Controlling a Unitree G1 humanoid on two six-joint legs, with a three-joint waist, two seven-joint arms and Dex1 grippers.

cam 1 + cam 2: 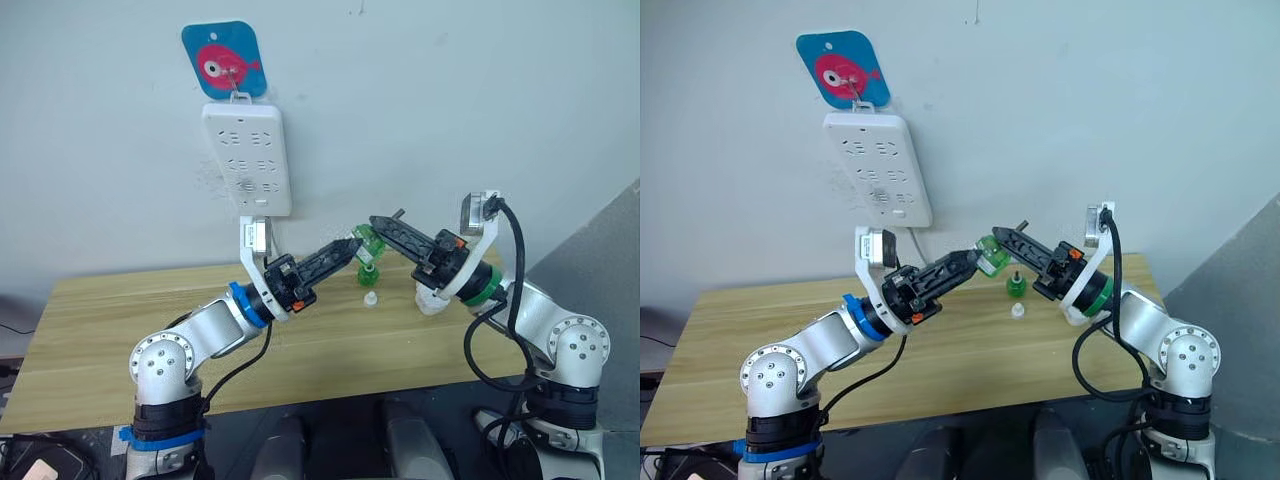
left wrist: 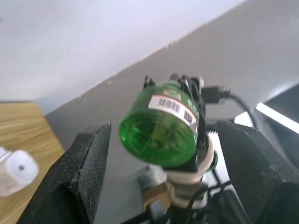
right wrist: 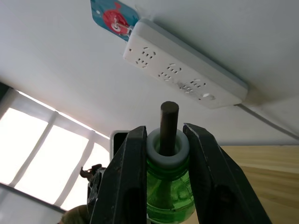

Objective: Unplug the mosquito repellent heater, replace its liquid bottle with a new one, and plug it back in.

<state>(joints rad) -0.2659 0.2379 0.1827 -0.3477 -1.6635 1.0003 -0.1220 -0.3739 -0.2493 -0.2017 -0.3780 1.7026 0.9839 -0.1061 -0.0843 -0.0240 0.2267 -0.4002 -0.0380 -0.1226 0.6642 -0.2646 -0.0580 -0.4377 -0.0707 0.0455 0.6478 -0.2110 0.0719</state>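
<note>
Lying on the wooden table (image 1: 120, 330) near its right end, the mosquito repellent heater (image 1: 432, 299) shows as a small white rounded lump just under the right forearm, unplugged and well apart from the power strip (image 1: 247, 158) that hangs on the wall above the table's far edge. Above the table, between the two arms, a green liquid bottle (image 3: 169, 181) is gripped by the right gripper (image 3: 167, 140): its two black fingers are closed on the bottle's white collar, with the dark wick rod (image 3: 168, 122) sticking out past the fingertips, pointing toward the wall. The left gripper (image 1: 352, 245) reaches in from the other side with its tips right at the bottle's base; in the left wrist view its two fingers (image 2: 74, 170) stand wide apart on either side of the bottle's round green bottom, not touching it, and a barcode label runs across the bottle's side. On the tabletop below the grippers stands a second green bottle (image 1: 368, 274), upright, and just in front of it a small white cap (image 1: 370, 299). The power strip hangs from a hook on a blue card with a pink fish (image 1: 226, 62), its sockets empty and its cord trailing down behind the table.
</note>
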